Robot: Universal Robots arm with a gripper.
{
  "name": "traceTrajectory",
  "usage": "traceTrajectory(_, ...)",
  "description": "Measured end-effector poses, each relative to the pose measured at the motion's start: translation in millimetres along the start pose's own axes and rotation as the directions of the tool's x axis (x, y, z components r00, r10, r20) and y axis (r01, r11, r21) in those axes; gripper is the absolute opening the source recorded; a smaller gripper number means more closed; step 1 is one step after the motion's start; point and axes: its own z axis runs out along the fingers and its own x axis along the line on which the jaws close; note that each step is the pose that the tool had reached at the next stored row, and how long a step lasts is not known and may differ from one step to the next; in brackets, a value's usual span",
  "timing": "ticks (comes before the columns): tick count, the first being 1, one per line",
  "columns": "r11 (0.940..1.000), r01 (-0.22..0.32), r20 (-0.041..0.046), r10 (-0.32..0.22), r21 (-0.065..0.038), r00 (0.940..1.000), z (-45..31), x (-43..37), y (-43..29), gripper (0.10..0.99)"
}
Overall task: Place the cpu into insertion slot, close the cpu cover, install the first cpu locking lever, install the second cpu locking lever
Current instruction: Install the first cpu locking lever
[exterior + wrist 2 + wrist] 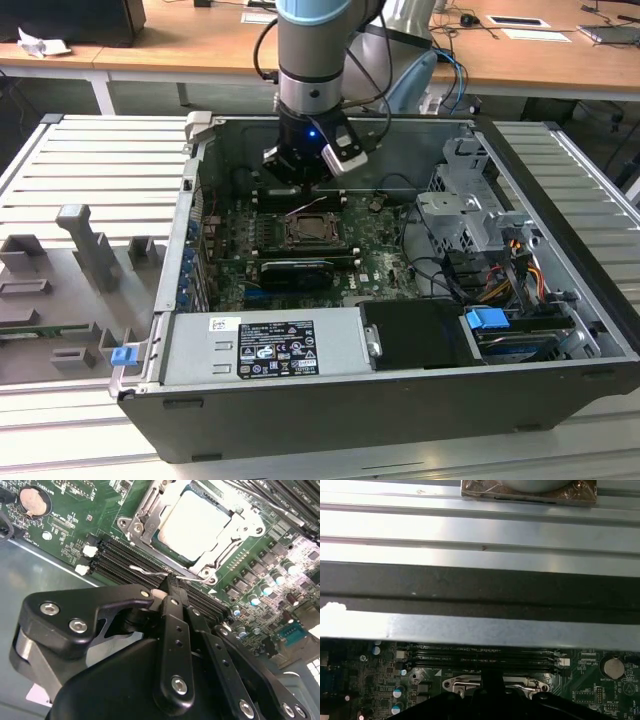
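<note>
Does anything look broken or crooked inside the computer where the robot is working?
Nothing looks broken. The cpu lies flat and square in the insertion slot, with the cpu cover down around it. The gripper is at a thin wire lever beside the socket. The memory slots look straight.

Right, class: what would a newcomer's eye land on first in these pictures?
The open computer case, with the robot arm reaching down into it over the green motherboard. In the second wrist view, the pale silver cpu sits in its socket under the cpu cover, and the black pincer is at a wire lever beside it.
</note>
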Motion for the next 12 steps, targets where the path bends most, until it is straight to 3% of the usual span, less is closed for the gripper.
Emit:
traceTrajectory(5, 1.0000, 0.000, -0.0002, 0.000, 0.000, 1.0000, 1.9, -2.8, 1.5, 0.106)
traceTrajectory(12, 1.0000, 0.000, -0.0006, 0.000, 0.000, 1.0000, 8.8, -14.0, 3.2, 0.106)
